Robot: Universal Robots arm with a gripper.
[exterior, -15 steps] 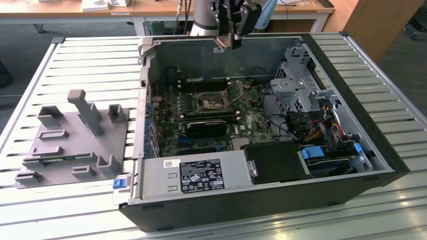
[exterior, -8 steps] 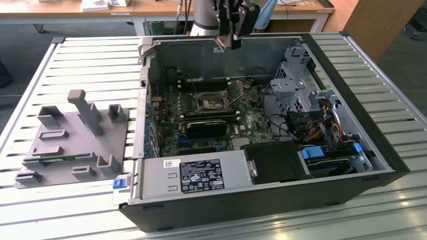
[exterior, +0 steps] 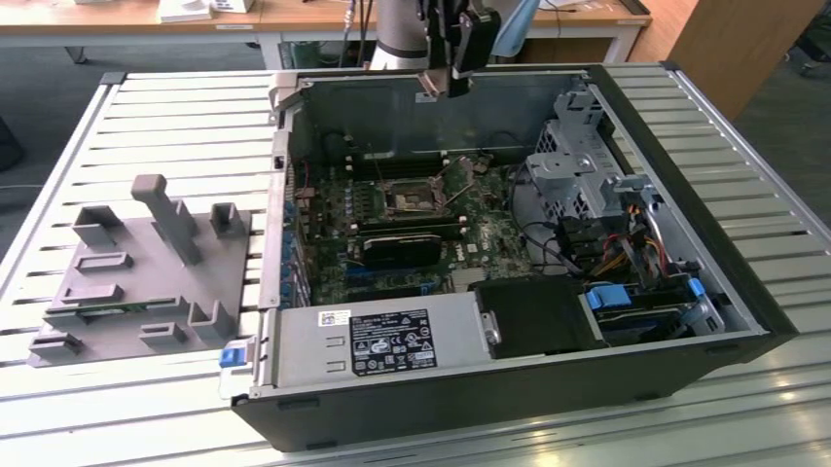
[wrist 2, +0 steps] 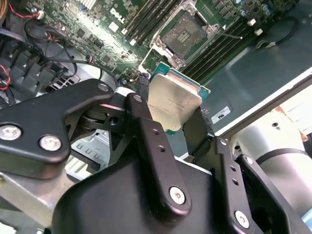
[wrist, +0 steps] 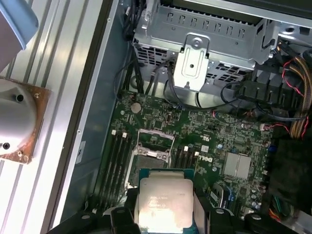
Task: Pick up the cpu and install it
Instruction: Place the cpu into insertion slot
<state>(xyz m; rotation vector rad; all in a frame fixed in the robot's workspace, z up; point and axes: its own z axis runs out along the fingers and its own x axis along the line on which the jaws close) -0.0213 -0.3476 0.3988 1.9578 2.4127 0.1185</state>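
Closest to you in the second wrist view are the black fingers (wrist 2: 146,141) of the gripper (wrist 2: 168,114), and they are closed on the cpu (wrist 2: 174,100), pinching it by two opposite edges. Its silver-grey top is turned towards the lens and its darker rim shows along the edge.

The first wrist view has the same hold: the cpu (wrist: 165,202) sits between the finger links, in the air, with the motherboard (wrist: 214,141) well below it.

In the exterior view, the gripper (exterior: 439,83) hangs above the open computer case (exterior: 520,389), over the wall of the case that lies furthest from that camera. The case stands on the slatted table (exterior: 156,126), and the grey fixture tray (exterior: 130,282) sits near the table's edge on the exterior view's left.

You can count the pick-up as done: the chip is off any surface and firmly held. The install is not. The socket (wrist: 153,146) on the motherboard looks empty, and the cpu is well apart from it, neither lined up squarely over it nor touching it. The socket (exterior: 413,197) lies deep inside the case.
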